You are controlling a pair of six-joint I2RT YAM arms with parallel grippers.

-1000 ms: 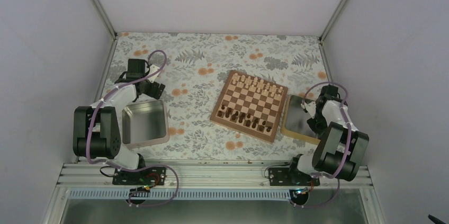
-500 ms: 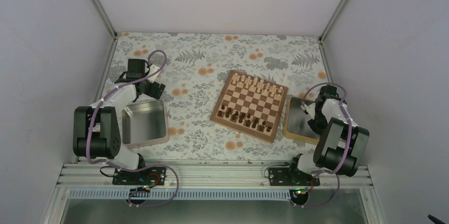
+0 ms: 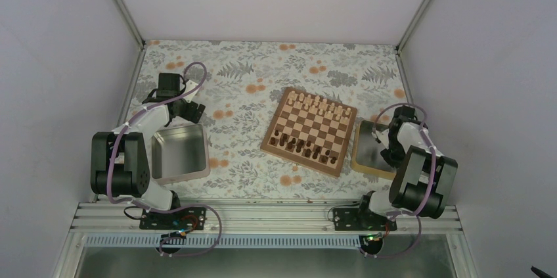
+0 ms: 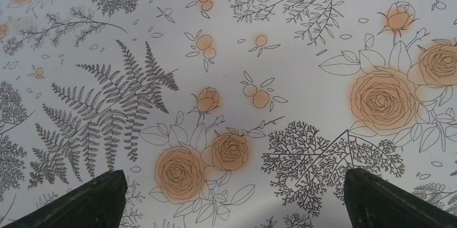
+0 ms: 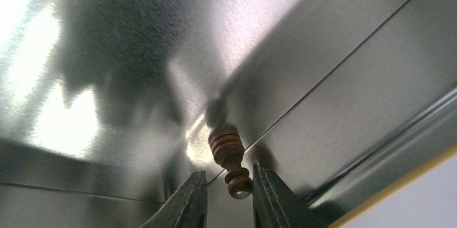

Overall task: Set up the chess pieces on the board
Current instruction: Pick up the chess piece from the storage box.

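The board [image 3: 309,131] lies right of centre on the flowered cloth. Dark brown chess pieces [image 3: 305,148] stand along its near rows and cream pieces [image 3: 315,102] along its far rows. My right gripper [image 3: 387,152] reaches down into the shiny metal tray [image 3: 365,140] right of the board. In the right wrist view its fingers [image 5: 229,171] stand either side of a dark brown pawn [image 5: 226,150] lying on the metal. The right finger touches the pawn's head and the left finger stands a little apart. My left gripper [image 4: 234,177] is wide open and empty over the cloth.
A grey metal tin [image 3: 178,153] sits at the near left, just in front of my left gripper [image 3: 192,111]. The metal tray has a yellow-gold rim [image 5: 409,182]. Grey walls close in both sides and the back.
My right arm's elbow has drawn in slightly toward the tray, with the wrist staying over the tray. The left arm and the pieces on the board have not moved.
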